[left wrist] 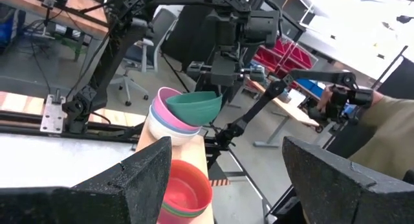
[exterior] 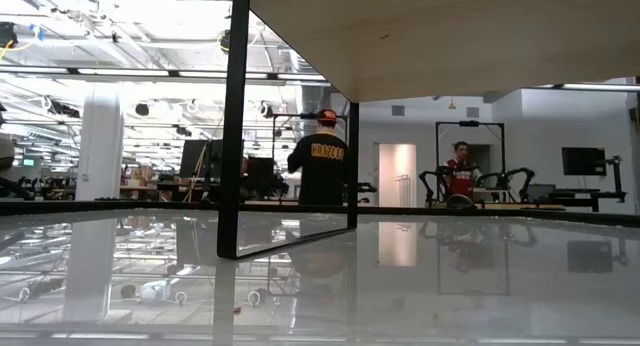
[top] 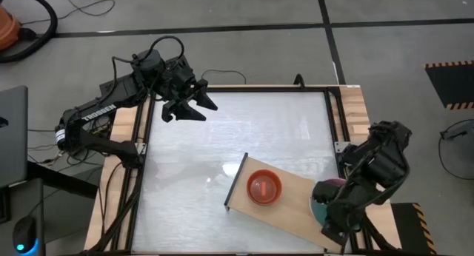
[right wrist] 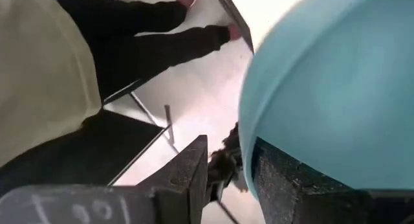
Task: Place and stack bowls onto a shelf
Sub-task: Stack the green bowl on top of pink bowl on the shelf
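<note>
The shelf [top: 292, 211] is a light-wood board with a dark edge [top: 236, 180] at its left end. In the low view it is seen from below [exterior: 430, 36], raised on a dark frame [exterior: 235, 126]. A red bowl [top: 264, 188] sits on top of a small stack on the shelf. At the shelf's right end stand nested white, blue-grey and pink bowls [left wrist: 169, 120], with the teal bowl [left wrist: 194, 107] tilted on top. My right gripper [right wrist: 229, 172] is part open at the teal bowl. My left gripper [top: 194, 106] hangs open over the table's far left corner. My right gripper is at the teal bowl's rim [right wrist: 249, 143], the wall loosely between the two fingers [right wrist: 187, 169], one on each side. It comes from above [left wrist: 226, 62]. The bowl sits tilted, its lower part resting in the pink bowl [left wrist: 162, 98].
The glossy tabletop [top: 222, 137] lies open between the two arms. A wood frame with dark rails [top: 141, 160] borders it. A person in a light sleeve [right wrist: 39, 68] stands close beyond the table's near side. More people [exterior: 322, 156] are far off in the room.
</note>
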`<act>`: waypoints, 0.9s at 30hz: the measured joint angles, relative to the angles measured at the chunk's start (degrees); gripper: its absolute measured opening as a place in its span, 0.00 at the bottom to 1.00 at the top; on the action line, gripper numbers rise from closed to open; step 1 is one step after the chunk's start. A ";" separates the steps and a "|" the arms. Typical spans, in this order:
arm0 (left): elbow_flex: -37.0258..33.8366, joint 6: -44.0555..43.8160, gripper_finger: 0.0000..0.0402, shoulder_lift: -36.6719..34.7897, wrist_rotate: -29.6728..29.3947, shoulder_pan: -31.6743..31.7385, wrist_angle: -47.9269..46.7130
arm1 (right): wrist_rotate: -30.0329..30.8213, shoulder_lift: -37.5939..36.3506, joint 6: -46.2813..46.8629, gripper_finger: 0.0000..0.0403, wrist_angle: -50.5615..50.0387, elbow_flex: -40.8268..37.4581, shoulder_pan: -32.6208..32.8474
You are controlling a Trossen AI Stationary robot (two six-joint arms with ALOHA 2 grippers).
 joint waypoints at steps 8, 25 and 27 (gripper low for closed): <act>0.01 1.09 0.69 0.00 -0.22 0.00 -0.35 | -5.16 -4.32 5.68 0.39 -0.02 0.00 0.69; 0.01 6.65 0.69 0.00 -1.77 -0.07 -10.59 | 10.61 -4.24 11.48 0.04 0.05 0.07 5.11; 0.01 7.22 0.69 0.00 -2.06 -0.07 -10.69 | 10.37 -1.80 8.09 0.05 0.02 0.03 4.37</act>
